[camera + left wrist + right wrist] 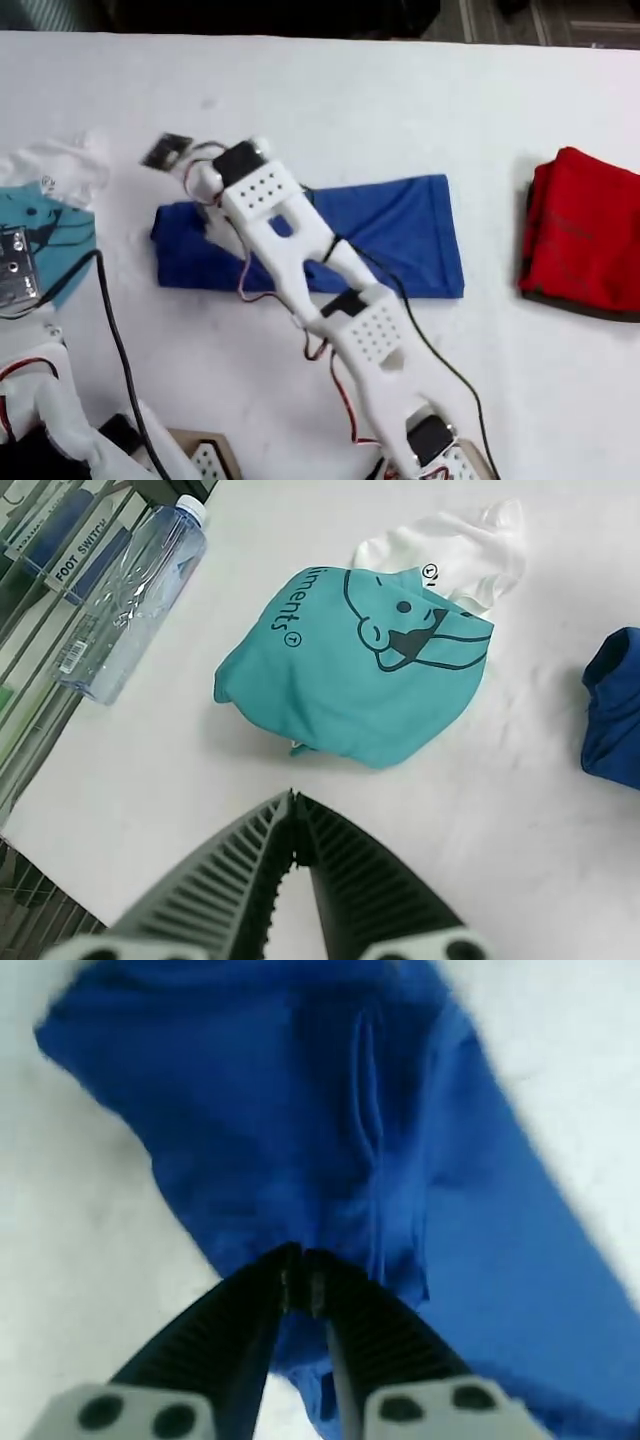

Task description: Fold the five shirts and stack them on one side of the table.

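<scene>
Five shirts (400, 230), one bottle (130, 600), two arms (375, 335)

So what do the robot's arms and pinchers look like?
The right arm is white plastic with panels of small holes, black motor blocks at the joints, and red and black cables trailing along it. The left gripper and right gripper have dark grey, tapered fingers with ribbed inner faces.

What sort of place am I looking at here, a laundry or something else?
Probably a robotics lab or workshop, not a laundry: a white robot arm with loose wires lies over a blue shirt on a plain white table.
</scene>
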Controlling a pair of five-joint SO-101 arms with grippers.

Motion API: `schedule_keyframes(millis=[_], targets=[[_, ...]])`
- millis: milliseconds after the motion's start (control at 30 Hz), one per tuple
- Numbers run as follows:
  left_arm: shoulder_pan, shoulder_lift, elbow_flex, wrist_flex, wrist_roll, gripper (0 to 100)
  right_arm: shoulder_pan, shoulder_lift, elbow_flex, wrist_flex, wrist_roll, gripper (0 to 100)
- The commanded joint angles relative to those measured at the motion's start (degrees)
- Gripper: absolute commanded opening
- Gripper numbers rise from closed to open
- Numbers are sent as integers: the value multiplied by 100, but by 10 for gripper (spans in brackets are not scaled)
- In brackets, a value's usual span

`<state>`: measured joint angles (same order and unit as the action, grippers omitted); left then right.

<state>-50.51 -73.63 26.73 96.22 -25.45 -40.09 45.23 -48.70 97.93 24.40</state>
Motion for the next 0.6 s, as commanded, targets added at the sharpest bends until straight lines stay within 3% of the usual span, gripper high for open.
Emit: schedule_keyframes(millis=[0, 300, 567], targets=[[-4, -22, -18, 0, -79, 24, 409, -444, 686, -268, -9, 19], [4, -22, -18, -9, -97, 24, 673, -268, 1196, 57, -18, 19], [4, -22, -18, -9, -97, 24, 145, -787, -273, -40, -53, 20]])
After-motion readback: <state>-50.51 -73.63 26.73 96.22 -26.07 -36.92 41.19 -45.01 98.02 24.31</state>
